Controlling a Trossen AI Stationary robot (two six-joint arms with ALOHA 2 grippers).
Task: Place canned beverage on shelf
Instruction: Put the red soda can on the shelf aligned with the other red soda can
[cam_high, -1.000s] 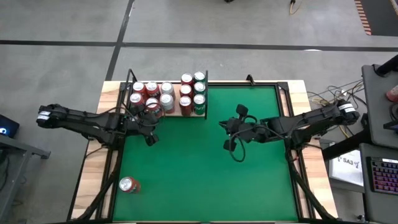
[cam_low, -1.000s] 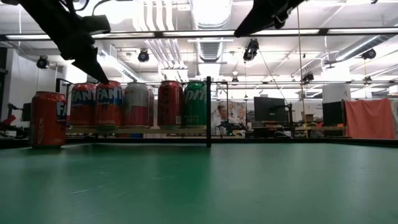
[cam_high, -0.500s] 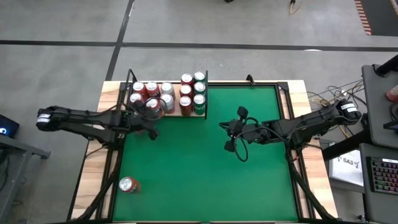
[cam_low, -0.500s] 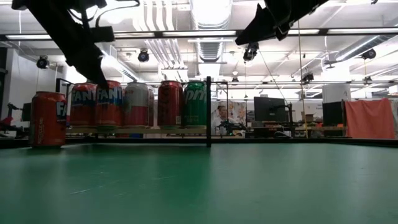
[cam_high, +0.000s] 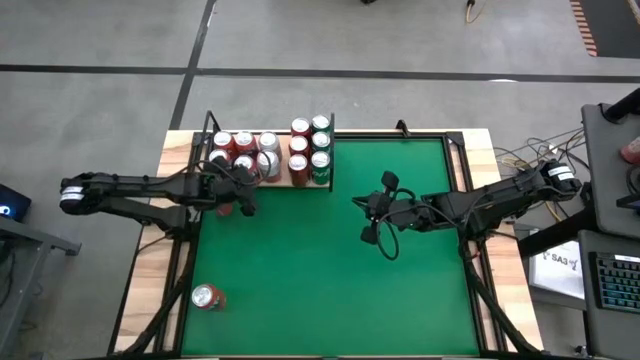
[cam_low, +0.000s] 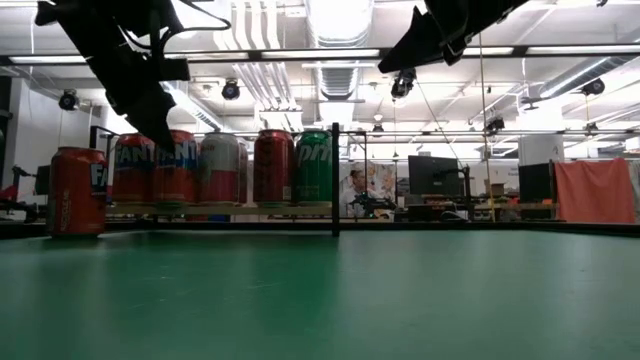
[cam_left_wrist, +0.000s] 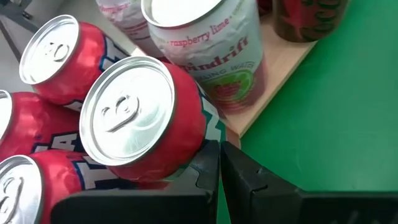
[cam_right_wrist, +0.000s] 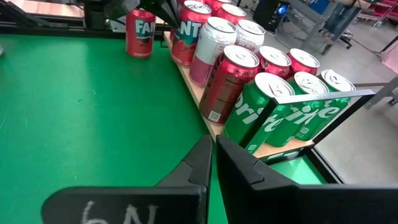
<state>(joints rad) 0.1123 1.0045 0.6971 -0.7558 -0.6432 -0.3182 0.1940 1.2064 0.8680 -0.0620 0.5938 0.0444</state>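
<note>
— Looking for the shelf (cam_high: 270, 182)? It sits at the far edge of the green tabletop (cam_high: 330, 270), toward the left side, and it is full of cans: red ones, pale ones and green ones (cam_high: 320, 165).

— Where is the left gripper (cam_high: 243, 203)?

— Right by the front edge of the shelf, next to a red can (cam_left_wrist: 140, 121) there. Its jaws are shut tight and hold nothing.

— And the right gripper (cam_high: 366, 215)?

— It hangs over the middle of the tabletop, well apart from the shelf. Its jaws are pressed together too, with nothing in them.

— Any other cans?

— One red can (cam_high: 206, 297) stands alone near the front left corner of the tabletop, far from the shelf.
</note>
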